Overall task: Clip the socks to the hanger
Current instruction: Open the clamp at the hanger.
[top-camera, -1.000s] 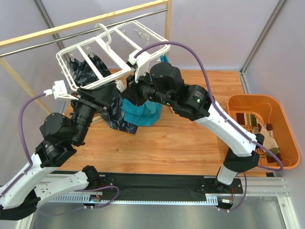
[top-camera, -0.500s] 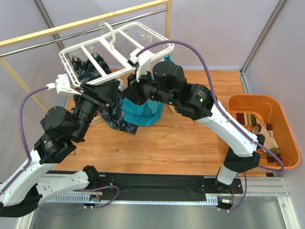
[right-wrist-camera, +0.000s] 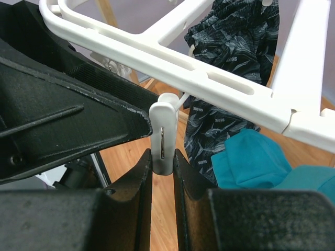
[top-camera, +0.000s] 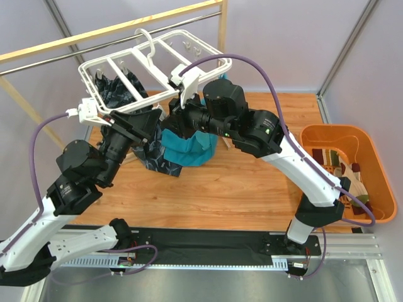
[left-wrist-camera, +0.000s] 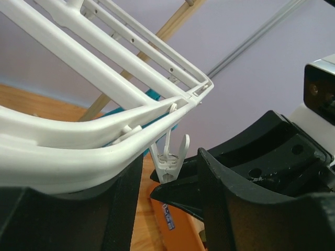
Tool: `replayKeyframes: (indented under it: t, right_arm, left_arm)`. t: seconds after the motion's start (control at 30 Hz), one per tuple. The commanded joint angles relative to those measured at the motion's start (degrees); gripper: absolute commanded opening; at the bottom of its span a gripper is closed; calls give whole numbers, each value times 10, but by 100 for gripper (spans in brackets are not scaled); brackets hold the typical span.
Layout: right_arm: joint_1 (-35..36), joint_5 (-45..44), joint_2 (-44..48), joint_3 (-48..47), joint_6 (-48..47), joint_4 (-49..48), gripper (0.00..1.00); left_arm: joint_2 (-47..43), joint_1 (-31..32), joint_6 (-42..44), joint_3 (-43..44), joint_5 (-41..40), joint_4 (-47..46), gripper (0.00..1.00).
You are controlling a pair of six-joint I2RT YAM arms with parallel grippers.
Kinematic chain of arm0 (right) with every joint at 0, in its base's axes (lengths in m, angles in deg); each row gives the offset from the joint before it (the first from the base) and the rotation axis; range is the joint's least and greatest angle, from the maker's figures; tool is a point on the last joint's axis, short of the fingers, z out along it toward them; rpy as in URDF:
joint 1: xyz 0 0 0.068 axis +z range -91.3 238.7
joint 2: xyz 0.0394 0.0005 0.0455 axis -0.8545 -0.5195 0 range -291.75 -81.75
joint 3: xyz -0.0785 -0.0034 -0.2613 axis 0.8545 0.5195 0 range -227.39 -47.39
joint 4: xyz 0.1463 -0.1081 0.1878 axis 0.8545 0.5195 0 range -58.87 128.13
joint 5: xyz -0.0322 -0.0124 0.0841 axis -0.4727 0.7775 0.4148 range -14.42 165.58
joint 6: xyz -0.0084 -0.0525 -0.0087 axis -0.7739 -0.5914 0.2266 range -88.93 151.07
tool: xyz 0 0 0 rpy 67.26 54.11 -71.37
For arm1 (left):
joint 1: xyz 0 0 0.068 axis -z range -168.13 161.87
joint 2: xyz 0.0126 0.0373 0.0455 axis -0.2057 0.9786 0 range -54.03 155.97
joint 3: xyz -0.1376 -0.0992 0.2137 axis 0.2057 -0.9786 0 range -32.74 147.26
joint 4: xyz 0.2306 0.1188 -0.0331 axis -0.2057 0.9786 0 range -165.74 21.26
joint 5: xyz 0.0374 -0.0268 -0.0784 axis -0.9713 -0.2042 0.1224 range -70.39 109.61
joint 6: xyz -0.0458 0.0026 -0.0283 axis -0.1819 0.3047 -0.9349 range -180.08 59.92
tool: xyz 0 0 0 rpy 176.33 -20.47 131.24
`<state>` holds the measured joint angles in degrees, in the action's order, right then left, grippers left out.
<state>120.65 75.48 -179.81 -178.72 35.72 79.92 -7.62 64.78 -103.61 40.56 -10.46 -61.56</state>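
Right claw (right-wrist-camera: 162,157): clenched on white clip (right-wrist-camera: 162,133); hanger (right-wrist-camera: 209,78) rail just above it.
Left claw (left-wrist-camera: 167,159): under the hanger rail; half open.

Mostly ones and twos here, plus a pile of socks

Two arms, left (top-camera: 75,182) and right (top-camera: 296,163), each trailing one purple cable, so two cables (top-camera: 271,94). One white hanger (right-wrist-camera: 209,78), with one clip (right-wrist-camera: 162,136) plain to see on its near rail; the other clips are too small to count. One wooden rack (top-camera: 94,33), one navy patterned cloth (top-camera: 148,157), one teal cloth (top-camera: 189,148), one tabletop (top-camera: 239,189). One orange basket (top-camera: 334,129) holds several socks (top-camera: 345,176), heaped too closely to number.
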Motion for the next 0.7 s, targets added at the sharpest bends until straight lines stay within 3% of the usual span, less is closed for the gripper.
replayKeyframes:
  t: [0.0,0.23,0.37,0.67]
  right_arm:
    - [6,32,2,-26,-13,35,0]
    - [4,30,-4,-33,-16,50,0]
    - [4,40,-11,-44,-13,53,0]
    - [4,62,-11,-51,-19,66,0]
  left_arm:
    - [-20,2,34,-36,13,-49,54]
    - [-66,2,73,-88,29,-84,74]
    - [-49,3,83,-69,54,-87,76]
    - [1,2,48,-14,29,-31,75]
